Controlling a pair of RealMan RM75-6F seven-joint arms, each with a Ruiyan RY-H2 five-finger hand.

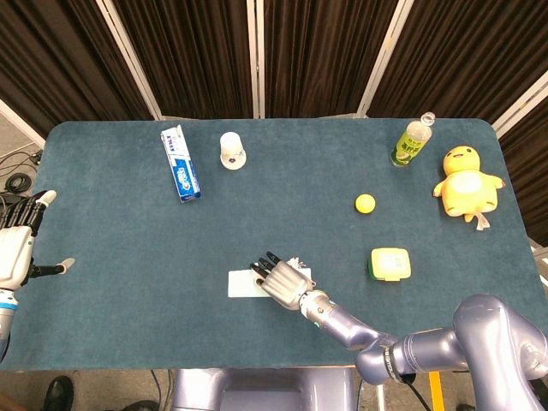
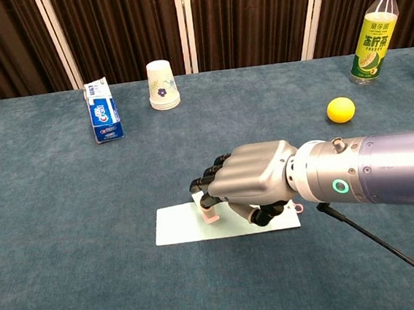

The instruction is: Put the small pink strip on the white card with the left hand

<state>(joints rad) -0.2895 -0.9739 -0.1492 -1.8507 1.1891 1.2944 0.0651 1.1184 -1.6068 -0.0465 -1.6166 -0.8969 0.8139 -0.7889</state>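
The white card (image 2: 176, 228) lies flat on the blue table near its front, also seen from above (image 1: 240, 283). The small pink strip (image 2: 210, 215) sits on the card's middle, partly under my right hand (image 2: 250, 180). That hand hovers low over the card with fingers curled down, its fingertips (image 2: 205, 193) touching the strip's top and the thumb tucked under the palm. Whether it grips the strip is hidden. In the head view the right hand (image 1: 281, 281) covers the card's right half. My left hand (image 1: 17, 248) hangs at the table's left edge, fingers spread, holding nothing.
A toothpaste box (image 1: 181, 163) and a paper cup (image 1: 231, 150) stand at the back left. A green bottle (image 1: 412, 140), a yellow ball (image 1: 366, 203), a plush duck (image 1: 467, 182) and a yellow-green box (image 1: 390, 264) occupy the right side.
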